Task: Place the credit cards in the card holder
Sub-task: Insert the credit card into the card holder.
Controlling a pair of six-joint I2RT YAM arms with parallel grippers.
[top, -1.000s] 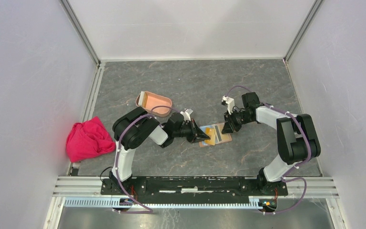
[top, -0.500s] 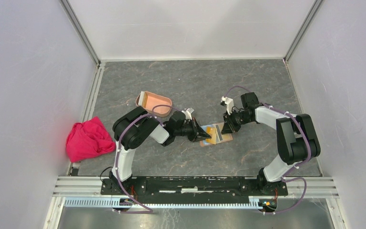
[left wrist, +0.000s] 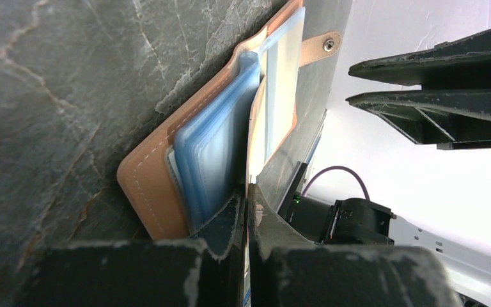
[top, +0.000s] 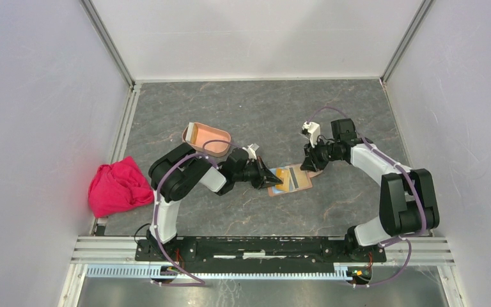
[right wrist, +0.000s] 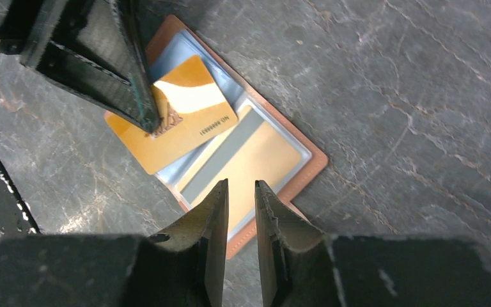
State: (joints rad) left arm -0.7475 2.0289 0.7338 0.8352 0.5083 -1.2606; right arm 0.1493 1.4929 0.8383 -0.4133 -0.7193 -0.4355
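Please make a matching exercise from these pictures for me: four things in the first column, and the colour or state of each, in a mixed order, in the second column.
Column one:
1. left gripper
2. right gripper
3. tray
4. cloth

Column two:
A. red, crumpled
B. open, holding nothing, near the wallet
C. pink, beside the left arm
D. shut on the orange card

Pairs: 1-D, 2-B, 3-C, 4-A
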